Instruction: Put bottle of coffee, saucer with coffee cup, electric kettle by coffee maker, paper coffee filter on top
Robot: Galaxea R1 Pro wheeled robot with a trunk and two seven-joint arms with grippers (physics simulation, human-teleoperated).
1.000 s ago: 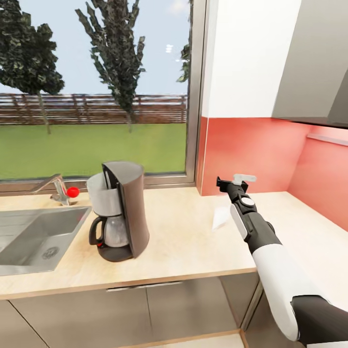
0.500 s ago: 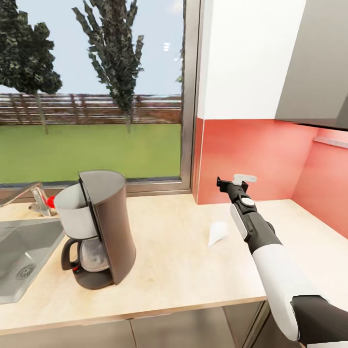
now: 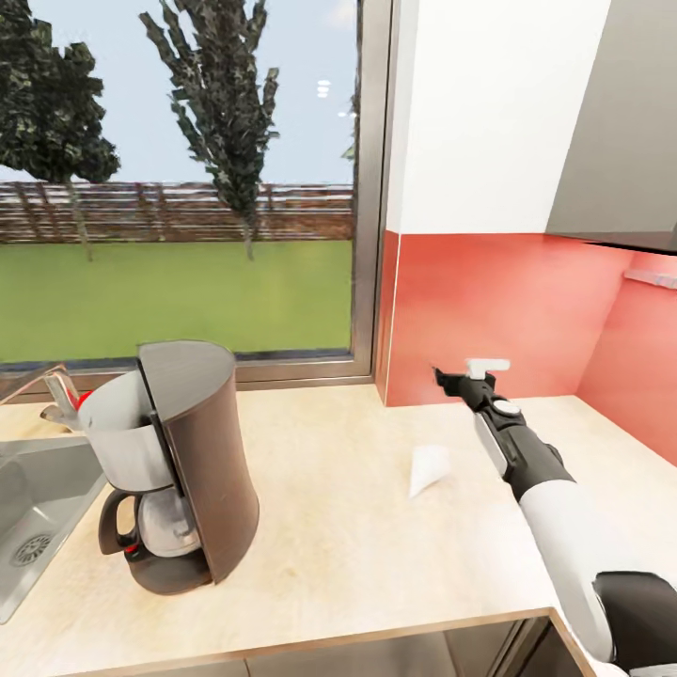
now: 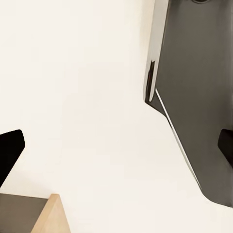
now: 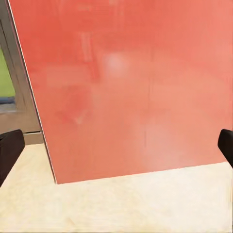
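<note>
Right end effector (image 3: 470,375) farther forward, fingers apart — coffee maker (image 3: 179,465) upright

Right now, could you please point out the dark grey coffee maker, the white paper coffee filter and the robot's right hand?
Dark grey coffee maker (image 3: 202,461): head view, on its tall curved body.
White paper coffee filter (image 3: 428,467): head view, middle of the sheet lying on the countertop.
Right hand (image 3: 467,373): head view, between its fingertips.

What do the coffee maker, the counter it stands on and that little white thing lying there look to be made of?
Coffee maker: dark brown body with a dull sheen, likely plastic; its jug looks see-through, like glass. Counter: pale with faint grain, seemingly light wood or laminate, matte. White thing: thin, flat, cone-shaped, probably a paper coffee filter.
</note>
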